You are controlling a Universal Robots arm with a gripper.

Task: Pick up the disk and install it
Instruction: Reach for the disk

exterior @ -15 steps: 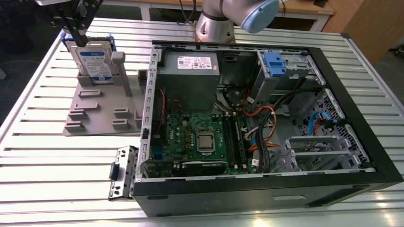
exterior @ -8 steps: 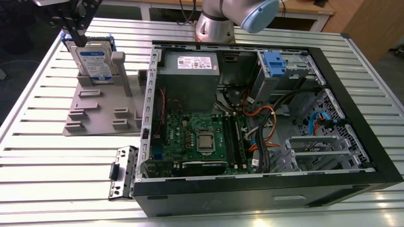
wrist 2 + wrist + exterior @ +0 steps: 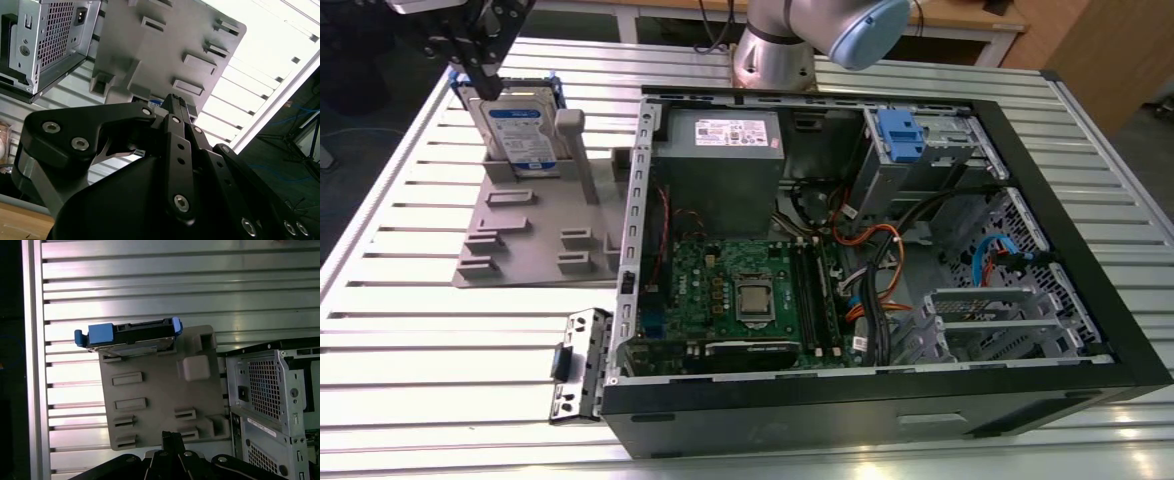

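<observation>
Hand [image 3: 172,434] near upright disk [image 3: 520,125]
You see the hand narrow and empty; the disk stands in the grey holder [image 3: 534,225].

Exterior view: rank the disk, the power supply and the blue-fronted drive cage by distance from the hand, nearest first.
1. Disk: upright in the grey stand, just below the hand, exterior view's left.
2. Power supply: inside the case, on the stand's side.
3. Blue-fronted drive cage: inside the case, exterior view's right.
</observation>
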